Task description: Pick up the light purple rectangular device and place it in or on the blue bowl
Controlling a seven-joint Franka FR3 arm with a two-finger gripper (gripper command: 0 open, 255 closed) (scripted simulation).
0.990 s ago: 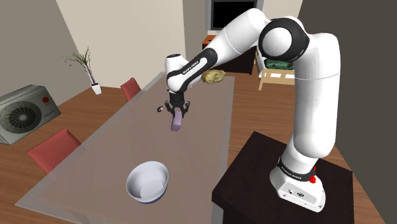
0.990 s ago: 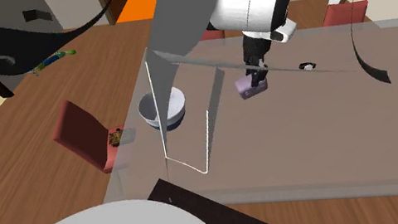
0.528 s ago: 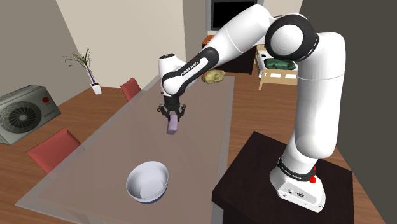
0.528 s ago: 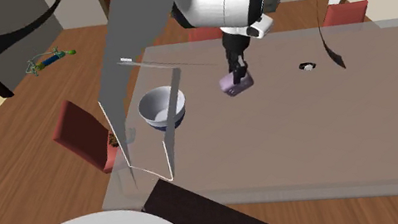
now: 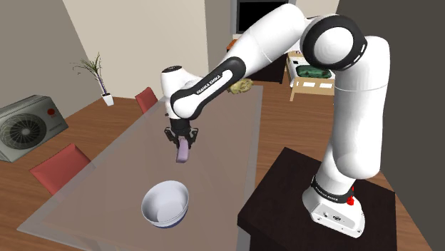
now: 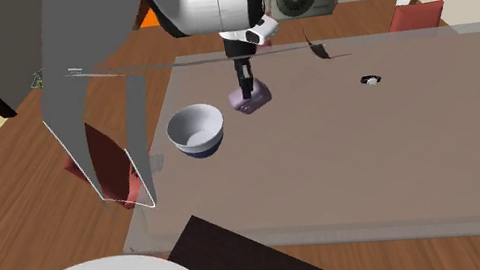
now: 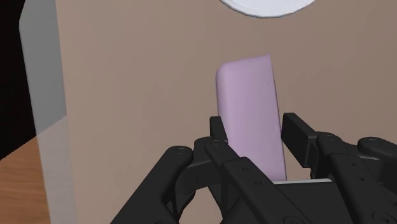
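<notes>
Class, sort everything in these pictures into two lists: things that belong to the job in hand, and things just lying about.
Job: light purple device, gripper clasping it, bowl.
Lying about: yellowish lump, small round object, red chairs, potted plant, fan unit.

Gripper point(image 6: 247, 94) with light purple device point(image 6: 253, 105) near bowl point(image 6: 196, 129), over table point(image 6: 413, 149)

Arches the white arm point(image 5: 246, 53) high, forearm sloping down toward the shoulder view's left. Points the gripper point(image 5: 182, 145) downward. Clamps jaws on both sides of the light purple device point(image 7: 248, 95).
</notes>
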